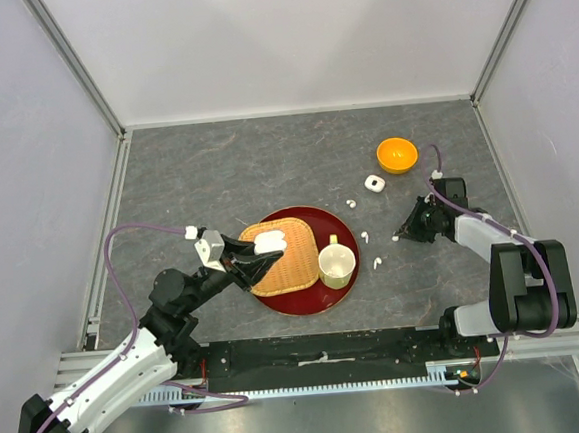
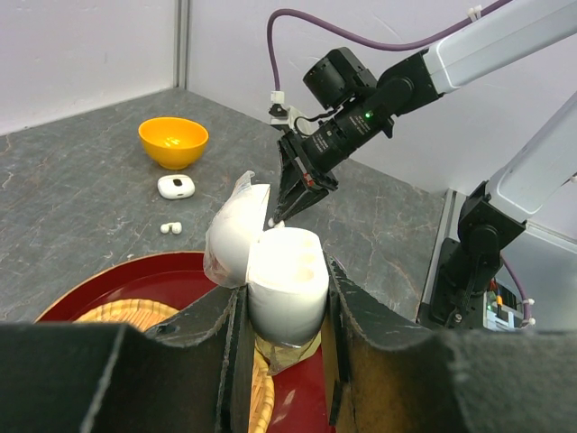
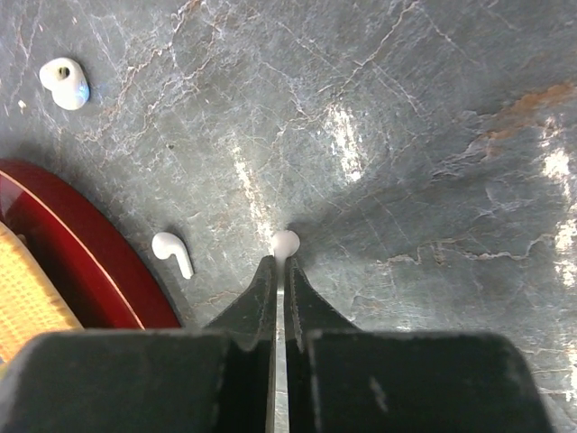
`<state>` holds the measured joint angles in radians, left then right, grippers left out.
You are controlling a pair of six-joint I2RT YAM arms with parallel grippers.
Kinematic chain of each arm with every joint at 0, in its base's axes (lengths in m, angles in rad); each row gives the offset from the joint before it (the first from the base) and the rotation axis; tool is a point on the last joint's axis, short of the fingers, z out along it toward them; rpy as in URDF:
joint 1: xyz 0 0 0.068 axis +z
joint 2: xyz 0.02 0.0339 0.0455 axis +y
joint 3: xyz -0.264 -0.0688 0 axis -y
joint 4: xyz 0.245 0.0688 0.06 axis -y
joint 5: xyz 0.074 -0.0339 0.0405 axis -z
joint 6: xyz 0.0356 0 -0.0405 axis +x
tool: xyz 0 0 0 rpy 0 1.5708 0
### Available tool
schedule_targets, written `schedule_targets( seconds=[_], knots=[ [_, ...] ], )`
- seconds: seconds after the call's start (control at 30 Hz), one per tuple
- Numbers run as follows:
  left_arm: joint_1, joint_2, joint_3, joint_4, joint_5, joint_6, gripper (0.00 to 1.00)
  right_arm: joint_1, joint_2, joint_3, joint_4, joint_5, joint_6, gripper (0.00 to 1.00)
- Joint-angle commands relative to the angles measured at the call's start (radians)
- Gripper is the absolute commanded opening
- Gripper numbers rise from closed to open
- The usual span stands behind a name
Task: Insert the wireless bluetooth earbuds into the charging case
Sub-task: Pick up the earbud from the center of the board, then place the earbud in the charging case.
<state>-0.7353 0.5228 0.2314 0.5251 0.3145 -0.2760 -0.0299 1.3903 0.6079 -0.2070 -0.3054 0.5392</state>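
Pinches an earbud (image 3: 285, 242) in the right hand (image 1: 399, 237); finds the open case (image 1: 270, 242), clamped in the left hand (image 1: 256, 256), at 9 o'clock

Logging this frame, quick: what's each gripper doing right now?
Left gripper: shut on the open charging case.
Right gripper: shut on an earbud, pinched at the fingers' tips.

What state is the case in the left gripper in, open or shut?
Open. The left wrist view shows the charging case, clamped in the left gripper, with its lid swung back.
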Motion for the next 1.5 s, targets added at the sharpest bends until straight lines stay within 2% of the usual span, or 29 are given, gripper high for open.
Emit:
schedule_targets(
  seconds=[0.0,0.17,0.37,0.57,0.9,1.07,1.23,1.33,1.47],
  knots=[
    [-0.003,-0.012,0.011,0.044,-0.005,-0.028,0.02,0.004,-0.004,0.055,-0.023,0.006,-0.038,0.00],
    [-0.003,-0.018,0.014,0.039,0.001,-0.026,0.02,0.010,-0.111,0.104,-0.044,-0.093,-0.065,0.00],
    [-0.003,-0.001,0.026,0.036,0.038,-0.026,0.02,0.024,-0.183,0.268,-0.104,-0.322,-0.084,0.00],
    [-0.001,0.022,0.054,0.018,0.098,-0.019,0.02,0.163,-0.221,0.429,-0.106,-0.589,-0.110,0.00],
    [-0.003,0.071,0.100,0.006,0.216,-0.006,0.02,0.375,-0.286,0.681,-0.158,-0.837,-0.220,0.00],
    [-0.003,0.126,0.124,0.032,0.316,-0.011,0.02,0.490,-0.284,0.774,-0.323,-0.831,-0.355,0.00],
    [-0.003,0.175,0.147,0.099,0.426,-0.040,0.02,0.654,-0.215,0.866,-0.575,-0.665,-0.565,0.00],
    [-0.003,0.203,0.163,0.110,0.466,-0.049,0.02,0.729,-0.175,0.886,-0.620,-0.573,-0.600,0.00],
    [-0.003,0.221,0.183,0.125,0.525,-0.052,0.02,0.815,-0.145,0.891,-0.620,-0.523,-0.607,0.00]
  ],
)
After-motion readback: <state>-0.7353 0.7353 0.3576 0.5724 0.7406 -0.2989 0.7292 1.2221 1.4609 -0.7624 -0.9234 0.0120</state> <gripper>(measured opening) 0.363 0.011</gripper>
